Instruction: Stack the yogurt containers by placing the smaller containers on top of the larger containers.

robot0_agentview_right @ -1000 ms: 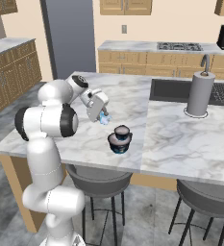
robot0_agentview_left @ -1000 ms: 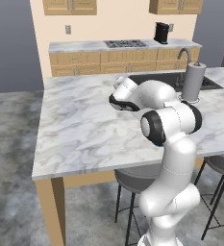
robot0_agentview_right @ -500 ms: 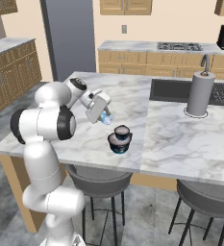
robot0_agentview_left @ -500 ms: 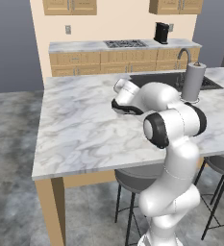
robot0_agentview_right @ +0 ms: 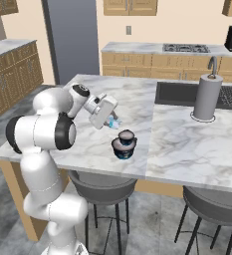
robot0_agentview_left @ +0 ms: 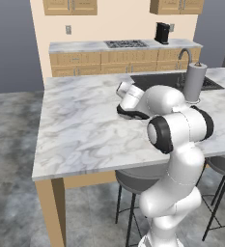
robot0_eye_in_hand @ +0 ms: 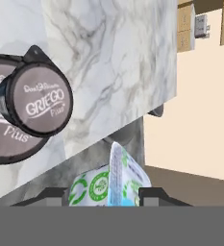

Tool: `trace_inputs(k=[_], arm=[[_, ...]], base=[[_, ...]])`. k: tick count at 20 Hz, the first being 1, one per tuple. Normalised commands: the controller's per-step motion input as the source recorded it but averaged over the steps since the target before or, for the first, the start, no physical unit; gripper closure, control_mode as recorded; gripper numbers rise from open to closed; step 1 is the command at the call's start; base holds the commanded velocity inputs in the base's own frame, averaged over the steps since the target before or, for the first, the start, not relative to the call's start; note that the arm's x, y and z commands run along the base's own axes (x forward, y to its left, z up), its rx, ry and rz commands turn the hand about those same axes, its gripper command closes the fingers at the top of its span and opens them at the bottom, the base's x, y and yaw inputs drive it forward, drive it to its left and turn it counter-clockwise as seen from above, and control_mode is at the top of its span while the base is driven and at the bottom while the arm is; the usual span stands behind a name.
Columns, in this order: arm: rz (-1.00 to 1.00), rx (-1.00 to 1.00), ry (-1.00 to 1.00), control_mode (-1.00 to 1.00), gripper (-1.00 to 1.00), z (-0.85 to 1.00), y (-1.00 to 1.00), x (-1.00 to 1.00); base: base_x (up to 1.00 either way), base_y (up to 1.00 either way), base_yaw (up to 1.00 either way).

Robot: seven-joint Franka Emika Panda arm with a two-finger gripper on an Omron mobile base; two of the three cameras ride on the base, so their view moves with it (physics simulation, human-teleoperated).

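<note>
**Pale-blue cup between the claw's fingers, dark tubs already stacked beside it**

On the marble table point(robot0_agentview_right: 187, 144) the landmark is the stack of dark tubs: the small dark tub point(robot0_agentview_right: 126, 136) sits on top of the wider dark-blue tub point(robot0_agentview_right: 123, 148), near the table's front edge. Well beyond the stack, towards the sink point(robot0_agentview_right: 187, 92), stands a grey paper-towel roll point(robot0_agentview_right: 207, 96). Below the table's front edge, under the stack, is a dark stool point(robot0_agentview_right: 101, 182); a second stool point(robot0_agentview_right: 214, 205) stands further along. Nothing lies between the stack and the claw.

The claw point(robot0_agentview_right: 111, 121) hangs just beside the stack, on the side away from the paper-towel roll, slightly higher than the small tub's grey lid. In the hand view both grey lids, the small one point(robot0_eye_in_hand: 40, 101) overlapping the wide one point(robot0_eye_in_hand: 3, 139), lie well off to one side of the fingers. The tiny pale-blue cup point(robot0_eye_in_hand: 109, 185) sits between the two finger tips point(robot0_eye_in_hand: 154, 197), which are closed on it, and it is held clear of the table.
</note>
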Motion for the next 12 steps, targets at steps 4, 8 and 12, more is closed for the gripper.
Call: trace_inputs(k=[4,8,12], arm=[[0.12,0.01,0.0,-1.0,1.0,0.0,-0.06,0.0],[0.1,0.0,0.02,-1.0,1.0,-0.01,-0.02,0.0],[0.1,0.0,0.03,-1.0,1.0,-0.06,0.0,0.0]], base=[[0.0,0.0,0.0],[0.0,0.0,0.0],[0.0,0.0,0.0]])
